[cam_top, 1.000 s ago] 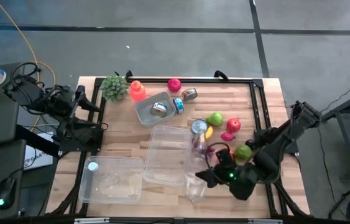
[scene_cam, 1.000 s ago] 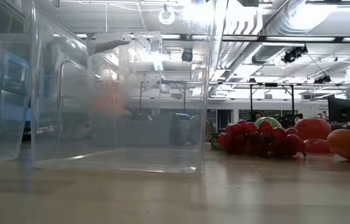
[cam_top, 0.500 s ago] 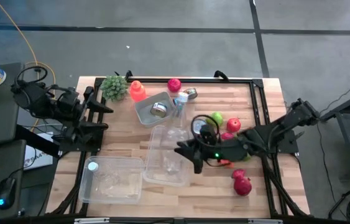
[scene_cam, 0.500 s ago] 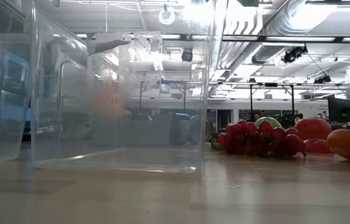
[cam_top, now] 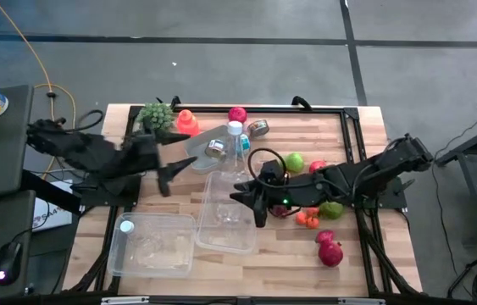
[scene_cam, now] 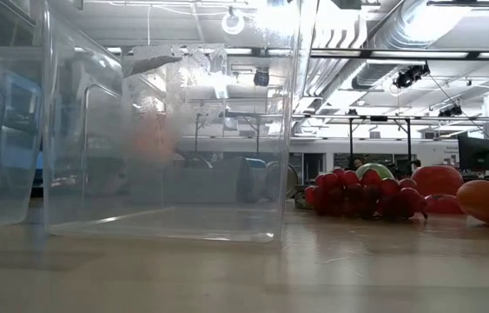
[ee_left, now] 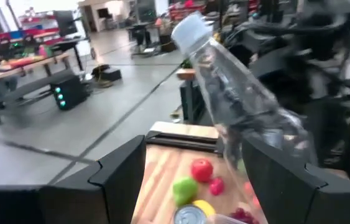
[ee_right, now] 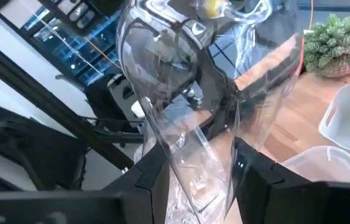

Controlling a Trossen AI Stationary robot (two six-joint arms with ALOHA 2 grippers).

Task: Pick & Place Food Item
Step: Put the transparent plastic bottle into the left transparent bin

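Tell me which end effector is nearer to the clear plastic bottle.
Right. The right end effector is clamped around the clear plastic bottle above the clear container. The left end effector is open, reaching from the table's left side, short of the bottle.

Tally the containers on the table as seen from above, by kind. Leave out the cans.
Clear plastic tubs: 2
Grey tray: 1
Clear bottle: 1
Orange-red bottle: 1
Total: 5

No readable text, labels or numbers (bottle included).
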